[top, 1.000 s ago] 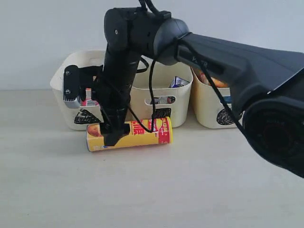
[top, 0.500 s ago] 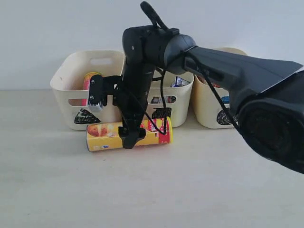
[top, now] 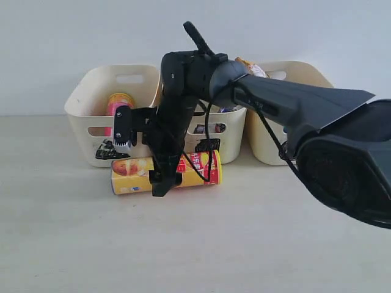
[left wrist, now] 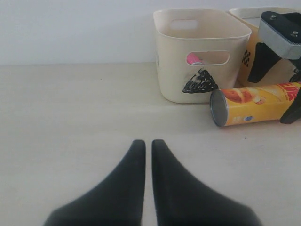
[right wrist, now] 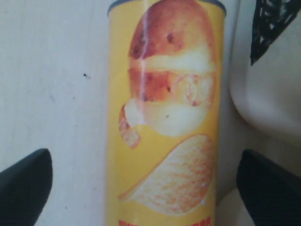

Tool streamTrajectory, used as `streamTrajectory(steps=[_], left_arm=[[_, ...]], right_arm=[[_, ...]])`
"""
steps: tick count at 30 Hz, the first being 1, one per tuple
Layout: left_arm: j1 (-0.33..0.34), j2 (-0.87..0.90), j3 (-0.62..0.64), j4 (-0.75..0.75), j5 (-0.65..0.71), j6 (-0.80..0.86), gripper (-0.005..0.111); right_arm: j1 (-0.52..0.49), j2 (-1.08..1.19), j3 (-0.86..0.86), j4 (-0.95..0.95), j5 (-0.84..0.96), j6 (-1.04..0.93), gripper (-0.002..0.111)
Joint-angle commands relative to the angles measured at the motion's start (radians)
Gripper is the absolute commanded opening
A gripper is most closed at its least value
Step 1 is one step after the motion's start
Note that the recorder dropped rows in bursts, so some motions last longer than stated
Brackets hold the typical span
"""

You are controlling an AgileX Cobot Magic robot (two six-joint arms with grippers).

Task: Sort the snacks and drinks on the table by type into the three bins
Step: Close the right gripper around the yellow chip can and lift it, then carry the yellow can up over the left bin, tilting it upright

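Over the yellow-and-red crisp tube [right wrist: 164,117]: right jaws spread wide, one each side, gripping nothing, set for a crosswise grasp | left jaws shut, empty | tube lies on its side just before triangle bin [top: 85,91], its likely destination: pink tube [top: 120,101] stands inside | pale tabletop [top: 195,244], plain wall [top: 61,36]

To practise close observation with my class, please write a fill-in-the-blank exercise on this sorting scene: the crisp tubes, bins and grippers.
1. The yellow-and-red crisp tube lies on its ____ on the table.
2. The right gripper straddles it with jaws ____.
3. The left gripper is ____, holding nothing.
4. The pink tube stands in the bin marked with a ____.
Missing words: side; open; shut; triangle.
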Motion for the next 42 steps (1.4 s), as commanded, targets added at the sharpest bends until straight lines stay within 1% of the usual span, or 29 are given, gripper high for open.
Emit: streamTrajectory(steps=[1, 2, 4, 11, 13, 14, 16, 18, 19, 27, 32, 35, 37, 38, 42], left_arm=[[0.003, -0.003, 0.003, -0.001, -0.001, 0.008, 0.004], [0.003, -0.003, 0.003, -0.001, -0.001, 0.008, 0.004], [0.003, -0.003, 0.003, -0.001, -0.001, 0.008, 0.004], [0.003, -0.003, 0.003, -0.001, -0.001, 0.008, 0.004], [0.003, -0.003, 0.003, -0.001, -0.001, 0.008, 0.004], [0.003, -0.003, 0.003, -0.001, -0.001, 0.008, 0.004], [0.003, -0.003, 0.003, -0.001, -0.001, 0.008, 0.004], [0.003, -0.003, 0.003, -0.001, -0.001, 0.008, 0.004], [0.003, -0.003, 0.003, -0.001, -0.001, 0.008, 0.004], [0.003, -0.003, 0.003, -0.001, -0.001, 0.008, 0.004], [0.003, -0.003, 0.003, -0.001, -0.001, 0.008, 0.004], [0.003, -0.003, 0.003, -0.001, -0.001, 0.008, 0.004], [0.003, -0.003, 0.003, -0.001, -0.001, 0.008, 0.004], [0.003, -0.003, 0.003, -0.001, -0.001, 0.008, 0.004], [0.003, -0.003, 0.003, -0.001, -0.001, 0.008, 0.004]], right_arm=[[-0.009, 0.018, 0.003, -0.036, -0.027, -0.01, 0.081], [-0.009, 0.021, 0.003, -0.049, -0.032, -0.01, 0.078], [-0.009, 0.031, 0.003, -0.069, -0.043, -0.01, 0.076], [-0.009, 0.061, 0.003, -0.08, -0.051, -0.01, 0.075], [-0.009, 0.061, 0.003, -0.082, -0.051, -0.008, 0.068], [-0.009, 0.061, 0.003, -0.082, -0.053, -0.007, 0.06], [-0.009, 0.059, 0.003, -0.087, -0.054, -0.007, 0.041], [-0.009, 0.059, 0.003, -0.1, -0.05, -0.003, 0.012], [-0.009, 0.059, 0.003, -0.102, -0.05, -0.003, 0.0], [0.021, 0.038, 0.003, -0.12, -0.028, 0.005, 0.001], [0.051, -0.011, 0.003, -0.145, -0.027, 0.056, 0.001], [0.059, -0.048, 0.003, -0.12, 0.004, 0.088, 0.001], [0.059, -0.078, 0.003, -0.093, 0.039, 0.123, 0.001], [0.059, -0.094, 0.003, -0.08, 0.045, 0.179, 0.0], [0.059, -0.134, 0.003, -0.027, 0.042, 0.28, 0.0]])
